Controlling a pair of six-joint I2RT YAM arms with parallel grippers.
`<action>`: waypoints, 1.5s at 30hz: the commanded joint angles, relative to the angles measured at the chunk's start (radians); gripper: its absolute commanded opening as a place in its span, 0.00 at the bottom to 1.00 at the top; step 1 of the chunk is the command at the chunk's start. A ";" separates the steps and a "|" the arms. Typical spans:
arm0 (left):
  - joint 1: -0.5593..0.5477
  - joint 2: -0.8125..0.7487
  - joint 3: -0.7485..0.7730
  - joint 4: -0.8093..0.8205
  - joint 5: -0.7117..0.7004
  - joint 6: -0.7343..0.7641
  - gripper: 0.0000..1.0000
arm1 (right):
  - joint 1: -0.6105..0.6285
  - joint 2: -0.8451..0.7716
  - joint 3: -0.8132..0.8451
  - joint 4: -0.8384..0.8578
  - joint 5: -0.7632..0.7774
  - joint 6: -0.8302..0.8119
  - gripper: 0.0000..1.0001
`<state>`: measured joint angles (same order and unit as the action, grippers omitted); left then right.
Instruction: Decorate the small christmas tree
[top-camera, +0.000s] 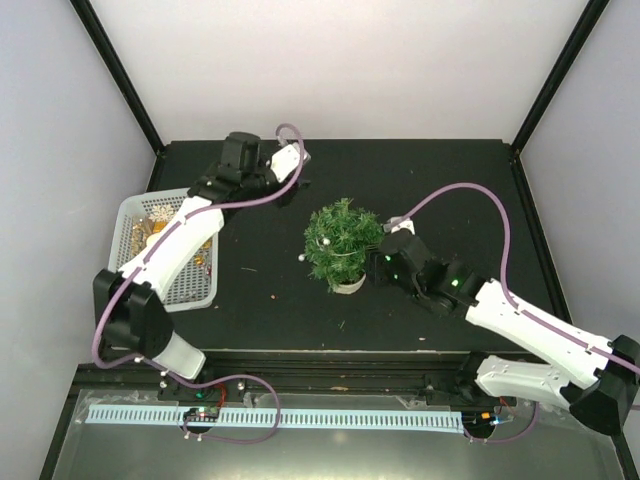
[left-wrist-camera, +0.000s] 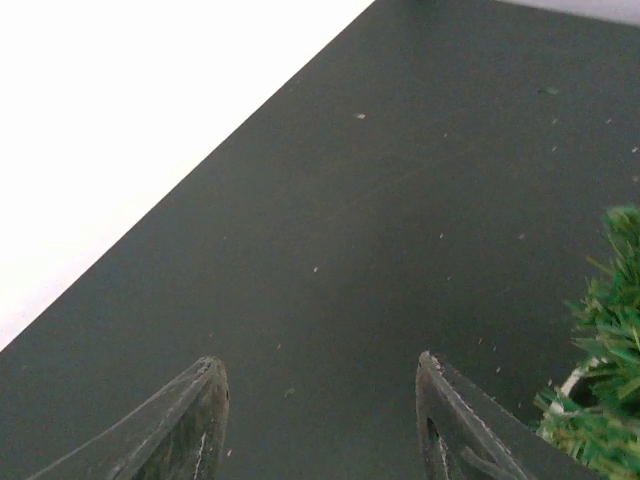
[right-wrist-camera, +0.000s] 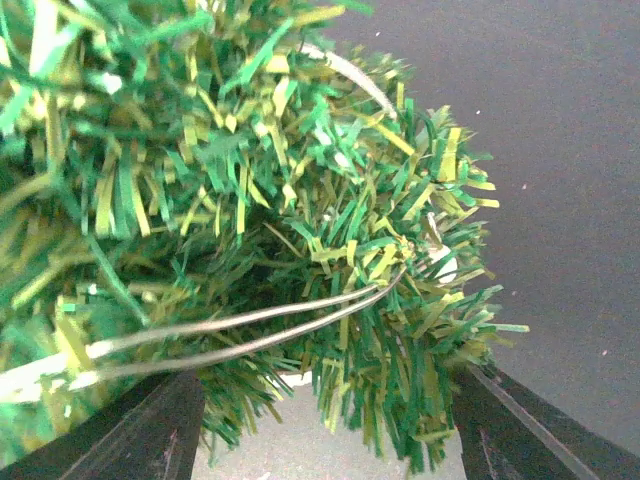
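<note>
Basket first, white mesh with gold trinkets heaped inside. That's the supply, and it sits well behind the left gripper, back along the arm. The gripper itself reaches out over the far stretch of the table. On its wrist camera the jaws are spread wide, with nothing between them but bare dark tabletop flecked with crumbs. No ornament in there! Just outside its right-hand finger, a tuft of the small christmas tree pokes into shot, near but not touching. My read: this arm is empty and held clear of the branches, giving its partner room.

Centre of the table now: the tree stands upright in its cream pot, a white bead already showing among the needles.

And hard up against it, the right gripper. From its own camera the jaws are spread too, and foliage fills the whole gap between them, with something pale, probably the pot, low in the middle. A thin silvery strand runs across the branches between the fingers. Another small white bead sits toward the right-hand finger. Whether the pads actually press on the needles, I can't tell. It looks like this gripper straddles the tree to steady it or to seat that strand. Decorating is underway, I'd say, with plenty left in the basket.
</note>
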<state>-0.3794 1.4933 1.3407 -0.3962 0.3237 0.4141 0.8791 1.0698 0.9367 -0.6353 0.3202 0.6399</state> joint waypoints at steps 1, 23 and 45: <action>0.019 0.134 0.168 -0.137 0.210 -0.043 0.54 | 0.081 -0.029 -0.025 -0.070 0.079 0.088 0.69; 0.022 0.180 0.200 -0.597 0.735 0.271 0.38 | -0.143 0.106 0.016 0.014 0.063 -0.035 0.72; -0.022 -0.023 -0.043 -0.629 0.772 0.367 0.37 | -0.329 0.386 0.218 0.230 -0.104 -0.151 0.74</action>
<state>-0.3908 1.5242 1.3251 -1.0382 1.0748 0.7536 0.5709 1.4075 1.1114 -0.4862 0.2745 0.5198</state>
